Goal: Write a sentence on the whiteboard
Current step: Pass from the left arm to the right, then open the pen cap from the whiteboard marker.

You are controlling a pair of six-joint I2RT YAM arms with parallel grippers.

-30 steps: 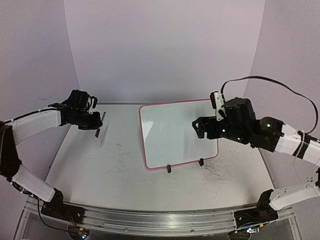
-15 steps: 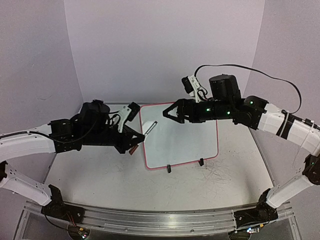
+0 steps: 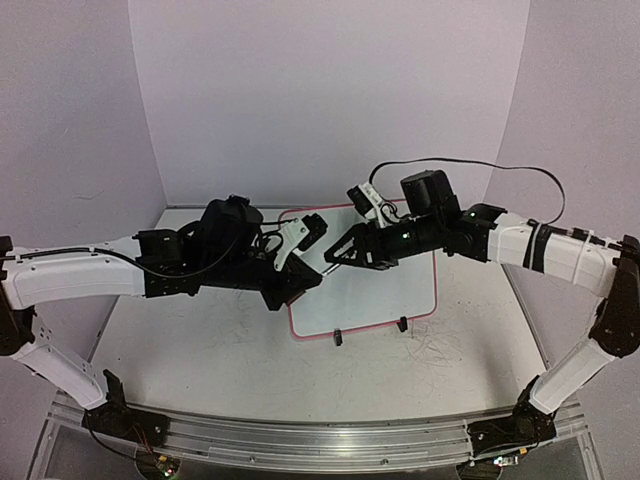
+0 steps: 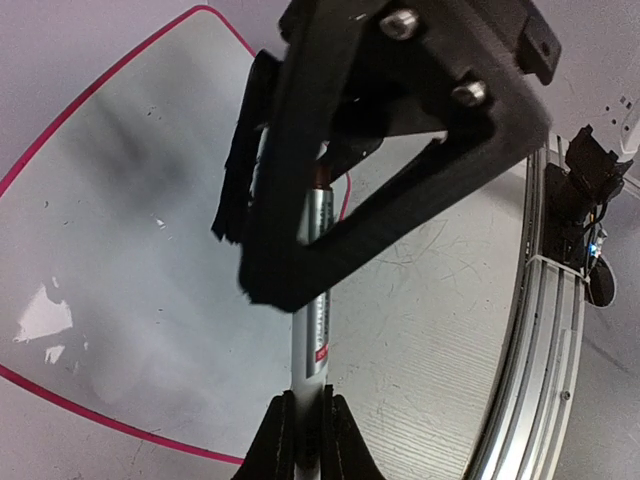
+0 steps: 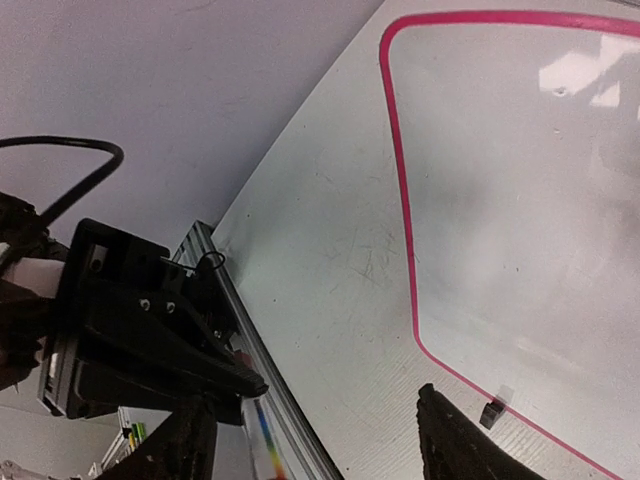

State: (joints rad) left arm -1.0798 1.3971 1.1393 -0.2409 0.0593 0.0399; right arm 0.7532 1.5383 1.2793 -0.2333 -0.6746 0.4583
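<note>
The whiteboard lies flat on the table, pink-framed and blank; no sentence shows on it. It also shows in the left wrist view and the right wrist view. My left gripper hovers over the board's left edge. In the left wrist view it is shut on a silver marker. My right gripper meets it from the right. Its jaws are wide open around the marker's far end, and its black fingers straddle the marker.
Two black clip feet sit on the board's near edge. Grey scribble marks cover the tabletop. An aluminium rail runs along the near edge. Purple backdrop walls close in the back and sides.
Both arms have swung in from the sides to meet above the board's left edge. The left gripper brought the marker along, and the right gripper closed in on its far end.
</note>
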